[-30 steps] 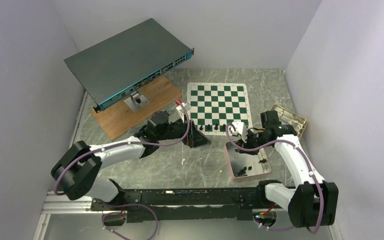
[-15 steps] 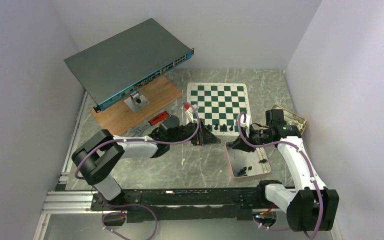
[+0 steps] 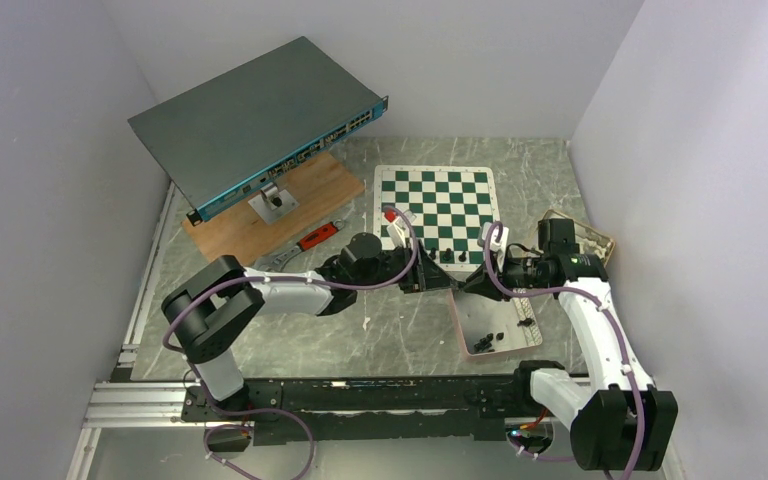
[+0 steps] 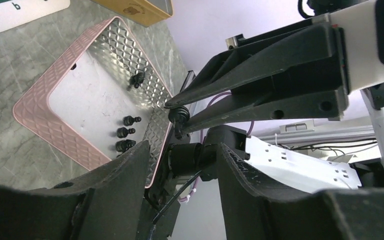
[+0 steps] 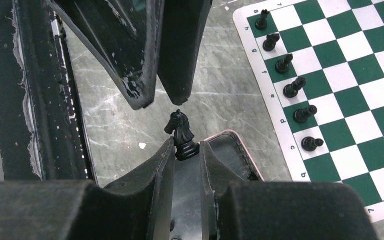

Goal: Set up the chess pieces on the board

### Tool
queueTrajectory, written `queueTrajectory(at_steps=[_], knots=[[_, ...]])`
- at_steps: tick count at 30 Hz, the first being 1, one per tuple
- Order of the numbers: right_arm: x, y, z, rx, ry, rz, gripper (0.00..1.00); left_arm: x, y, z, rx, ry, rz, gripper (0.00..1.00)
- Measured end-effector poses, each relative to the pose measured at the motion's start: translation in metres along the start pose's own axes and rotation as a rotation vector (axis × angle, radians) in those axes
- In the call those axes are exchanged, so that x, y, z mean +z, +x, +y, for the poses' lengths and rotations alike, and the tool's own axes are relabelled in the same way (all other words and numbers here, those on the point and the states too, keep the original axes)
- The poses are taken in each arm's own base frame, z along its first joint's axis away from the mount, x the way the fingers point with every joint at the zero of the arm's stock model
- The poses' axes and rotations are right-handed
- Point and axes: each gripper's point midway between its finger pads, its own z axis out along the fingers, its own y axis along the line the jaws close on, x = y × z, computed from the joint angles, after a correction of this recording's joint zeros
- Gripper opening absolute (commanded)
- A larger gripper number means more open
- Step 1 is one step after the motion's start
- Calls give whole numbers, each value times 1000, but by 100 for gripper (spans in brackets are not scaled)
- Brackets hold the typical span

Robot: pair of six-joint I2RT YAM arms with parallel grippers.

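Handover imo: right jaws clamped on base of small black knight chess piece [image 5: 181, 131], left jaws apart just off its head. Centre head, pinch gently before right releases.

Smooth grey marbled tabletop [image 5: 225, 75], shiny diamond-embossed metal tray [image 4: 125, 50] with pink rim, glossy black knight [image 5: 181, 130], matt wooden plank [image 3: 250, 225]

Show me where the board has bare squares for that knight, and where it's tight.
Bare: every square of the board beyond the row of pieces, plus that row's end past its last piece. Tight: the table strip between board and tray, where the open left tool faces the knight clamped in the right tool.
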Motion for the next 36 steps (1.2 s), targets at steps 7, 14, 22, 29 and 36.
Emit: queueTrajectory(at_steps=[7,14,22,29,36], knots=[[-1,-4,2,-10,-5,-18,8,7,0,6,-17,-47,2,45],[-1,-4,2,-13,-5,-19,8,14,-4,3,-16,-44,2,35],[-1,-4,3,-17,0,-17,8,18,0,7,-22,-53,17,25],[-1,-3,2,-23,4,-16,8,21,0,3,-19,-41,24,5],[0,-2,2,-23,5,-15,11,21,0,1,-19,-36,26,0]])
